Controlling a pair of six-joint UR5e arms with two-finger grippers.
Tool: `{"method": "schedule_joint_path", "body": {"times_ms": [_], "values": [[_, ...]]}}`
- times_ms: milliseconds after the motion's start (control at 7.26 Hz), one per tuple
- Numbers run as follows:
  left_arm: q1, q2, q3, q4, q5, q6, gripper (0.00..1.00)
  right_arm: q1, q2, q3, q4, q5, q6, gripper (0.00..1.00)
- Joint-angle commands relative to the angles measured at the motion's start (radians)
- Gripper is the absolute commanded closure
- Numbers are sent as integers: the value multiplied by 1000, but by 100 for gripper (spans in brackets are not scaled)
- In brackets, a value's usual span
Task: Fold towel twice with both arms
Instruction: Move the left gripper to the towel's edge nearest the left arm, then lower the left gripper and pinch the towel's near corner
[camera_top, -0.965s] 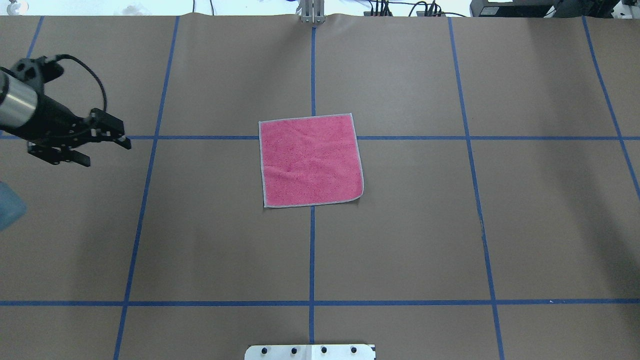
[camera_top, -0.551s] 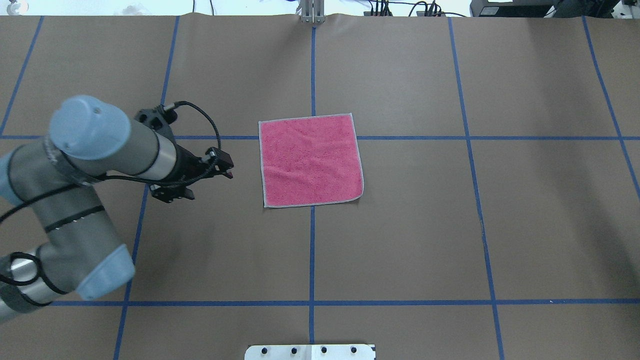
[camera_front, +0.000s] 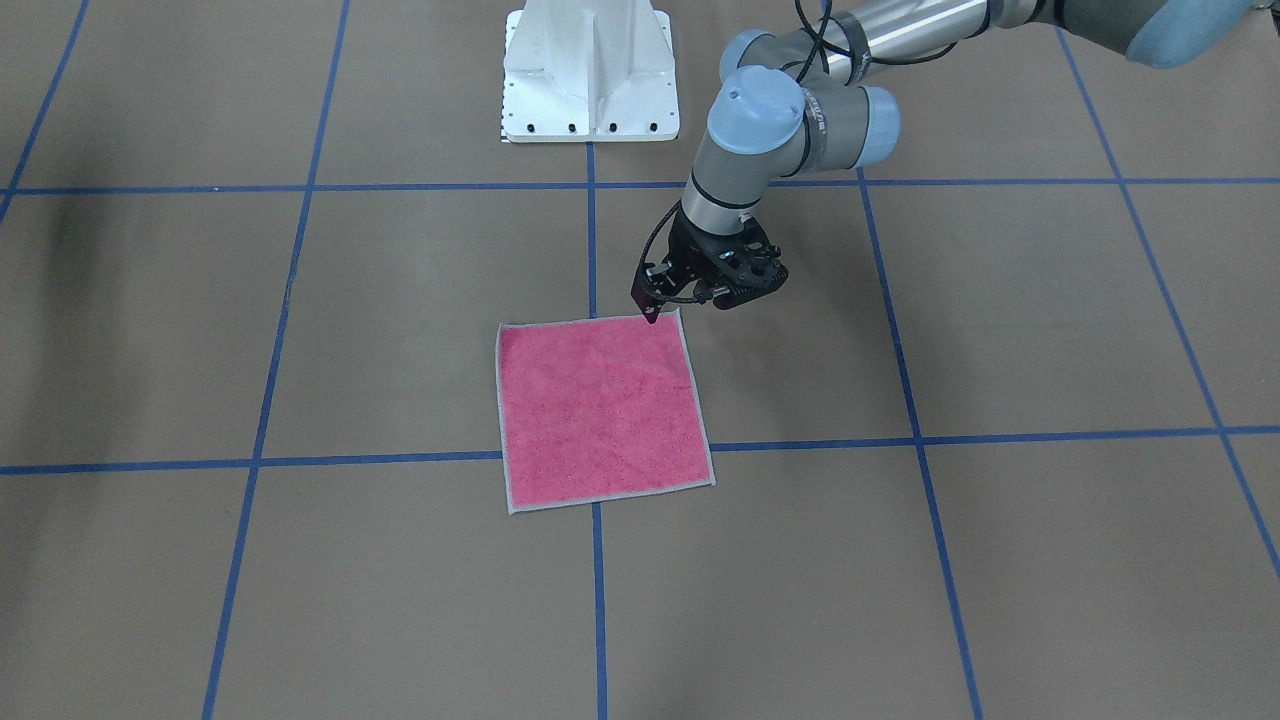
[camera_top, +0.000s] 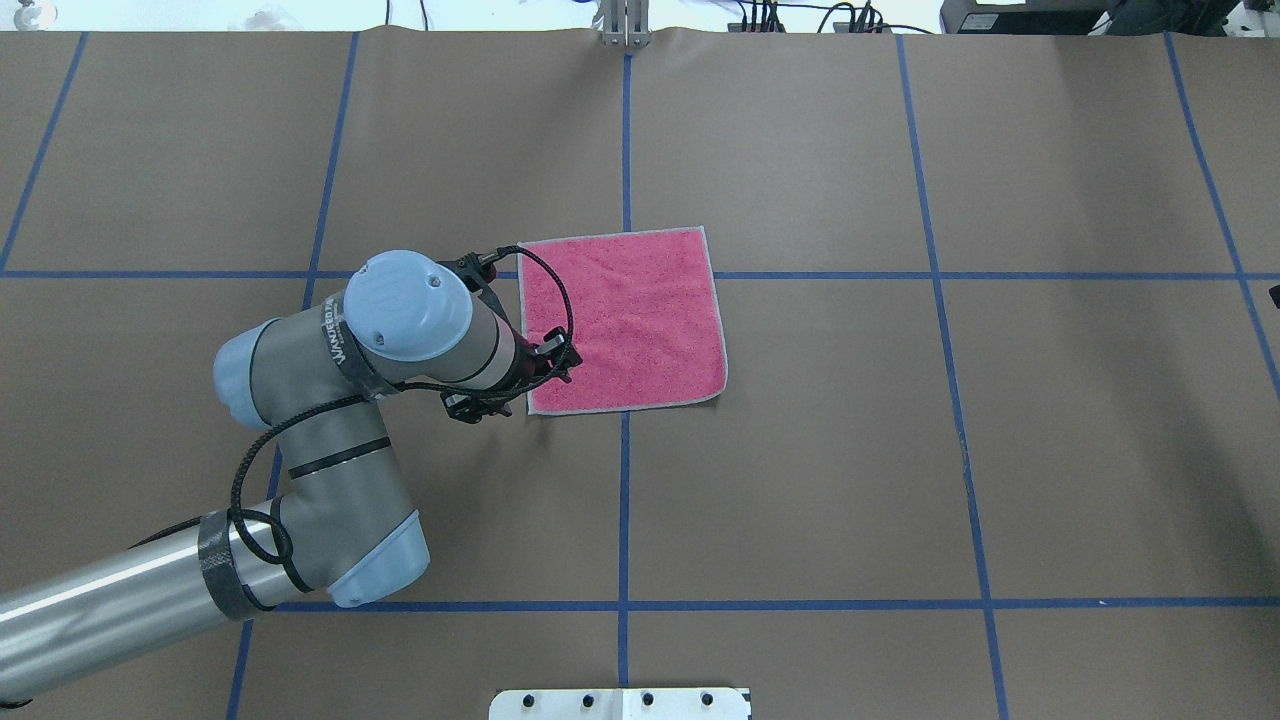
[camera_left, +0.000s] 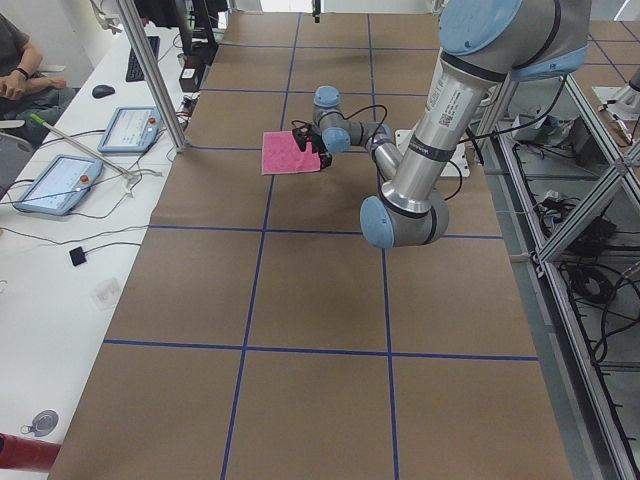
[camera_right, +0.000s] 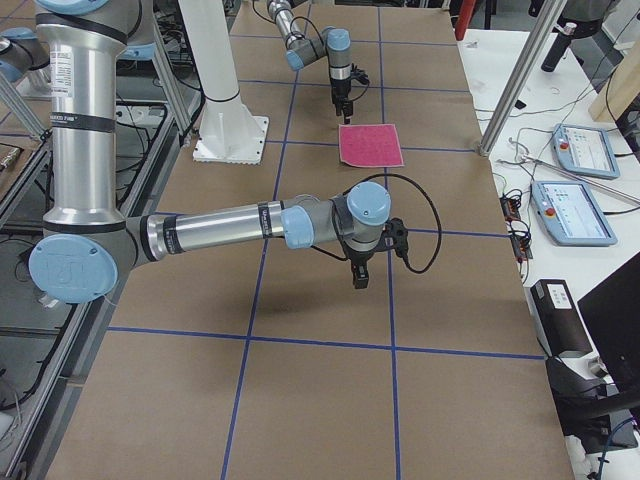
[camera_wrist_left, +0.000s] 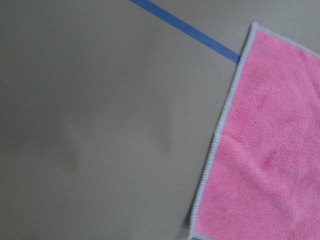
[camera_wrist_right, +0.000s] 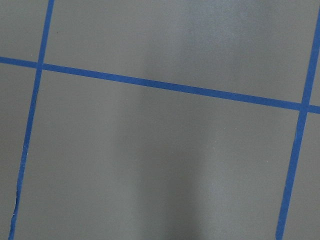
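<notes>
A brown paper table cover (camera_top: 800, 480) bears blue tape grid lines (camera_top: 622, 500); a white bolted pedestal base (camera_front: 590, 70) stands at its edge.

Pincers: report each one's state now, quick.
Left pincer: open, holding nothing, at the towel corner.
Right pincer: open, holding nothing.

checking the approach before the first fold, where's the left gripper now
In the overhead view the left gripper is at the towel's near-left corner, just left of the centre blue tape line.
</notes>
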Motion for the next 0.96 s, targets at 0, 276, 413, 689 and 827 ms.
{"method": "schedule_joint_path", "body": {"times_ms": [0,276,413,689,827], "values": [[3,-20,36,1,2,-2,29,-5,2,-2,0,-1,2,1],[3,-29,56,1,2,-2,31,-10,5,-2,0,-3,2,1],[3,-29,53,2,2,-3,31,-11,8,-5,0,-3,2,1],[5,-20,43,7,-1,-3,34,-16,8,-11,0,-3,2,1],[5,-17,43,10,-1,-3,37,-18,8,-11,-2,-3,2,1]]}}
